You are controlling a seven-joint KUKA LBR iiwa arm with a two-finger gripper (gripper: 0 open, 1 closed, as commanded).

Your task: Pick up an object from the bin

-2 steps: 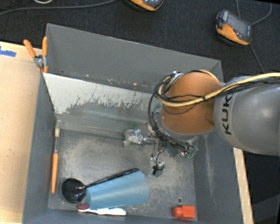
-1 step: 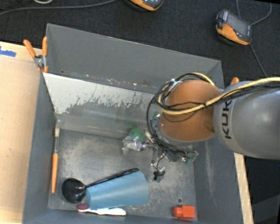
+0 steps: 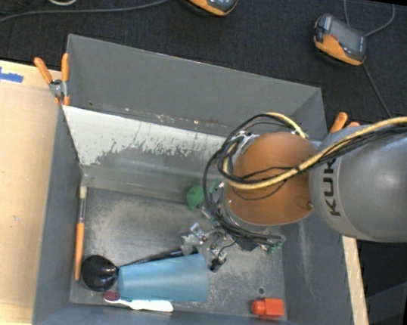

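My gripper hangs low in the middle of the bin, under the arm's orange cover, its metal fingertips just above the upper right end of a light blue plastic cup that lies on its side. A black ladle lies beside the cup, its bowl at the cup's left and its handle running up towards the gripper. Nothing shows between the fingers. A small green thing peeks out at the back, just left of the arm.
A small orange-red block lies at the front right. A white toothbrush rests along the front wall under the cup. A thin orange-handled tool lies along the left wall.
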